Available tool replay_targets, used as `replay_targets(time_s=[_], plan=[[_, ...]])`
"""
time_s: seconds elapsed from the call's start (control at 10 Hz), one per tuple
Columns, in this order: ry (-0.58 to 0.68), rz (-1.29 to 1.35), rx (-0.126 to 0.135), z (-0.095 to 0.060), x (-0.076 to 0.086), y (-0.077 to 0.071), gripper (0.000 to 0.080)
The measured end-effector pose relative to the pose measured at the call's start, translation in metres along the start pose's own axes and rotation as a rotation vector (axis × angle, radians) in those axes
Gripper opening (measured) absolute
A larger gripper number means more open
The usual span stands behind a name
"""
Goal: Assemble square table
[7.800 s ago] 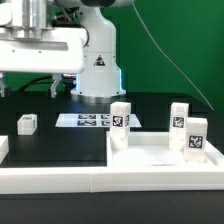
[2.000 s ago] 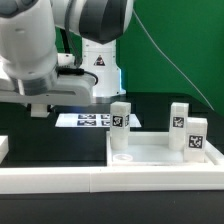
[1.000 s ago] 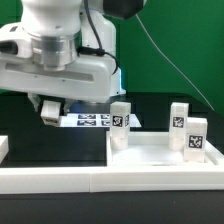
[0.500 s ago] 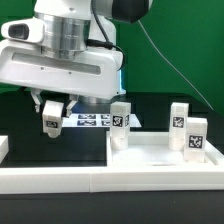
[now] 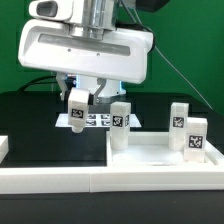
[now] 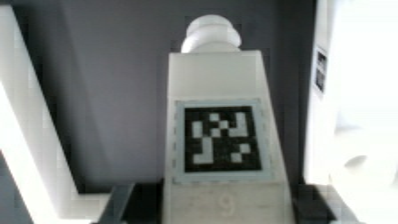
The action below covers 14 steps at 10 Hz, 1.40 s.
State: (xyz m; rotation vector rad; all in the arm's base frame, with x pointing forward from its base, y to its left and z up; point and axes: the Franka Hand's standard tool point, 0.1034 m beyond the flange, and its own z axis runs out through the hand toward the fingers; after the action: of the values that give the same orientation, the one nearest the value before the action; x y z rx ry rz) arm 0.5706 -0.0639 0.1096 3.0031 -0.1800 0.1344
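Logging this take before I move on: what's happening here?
The arm's gripper holds a small white tagged leg in its jaws, lifted above the black table near the marker board. The square tabletop lies toward the exterior view's right, with three more legs standing on it: one at its far-left corner, two at the right.

Fingers (image 5: pixel 78 100) grip tagged leg (image 5: pixel 77 113) above black table (image 5: pixel 40 125); three legs stand in tabletop (image 5: pixel 160 152).

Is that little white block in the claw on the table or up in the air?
In the air: the leg hangs tilted in the gripper, clear of the table.
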Motion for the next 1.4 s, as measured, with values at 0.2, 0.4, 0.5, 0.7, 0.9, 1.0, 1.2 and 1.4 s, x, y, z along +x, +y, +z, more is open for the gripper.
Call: replay_targets(time_s=[0.2, 0.4, 0.5, 0.7, 0.9, 1.0, 1.2, 1.4], plan=[[-0.002, 0.001, -0.001, 0.001, -0.001, 0.001, 0.0290], [-0.001, 0.000, 0.000, 0.001, 0.000, 0.000, 0.0290], [-0.001, 0.025, 0.007, -0.005, 0.005, -0.012, 0.0290], [0.024, 0.006, 0.009, -0.010, 0.019, -0.027, 0.0290], [0.044, 0.004, 0.006, -0.008, 0.019, -0.027, 0.0290], [0.045, 0.004, 0.006, -0.008, 0.019, -0.027, 0.0290], [0.188, 0.002, 0.008, -0.012, 0.031, -0.035, 0.0290], [0.296, -0.003, 0.017, -0.016, 0.036, -0.044, 0.0290]])
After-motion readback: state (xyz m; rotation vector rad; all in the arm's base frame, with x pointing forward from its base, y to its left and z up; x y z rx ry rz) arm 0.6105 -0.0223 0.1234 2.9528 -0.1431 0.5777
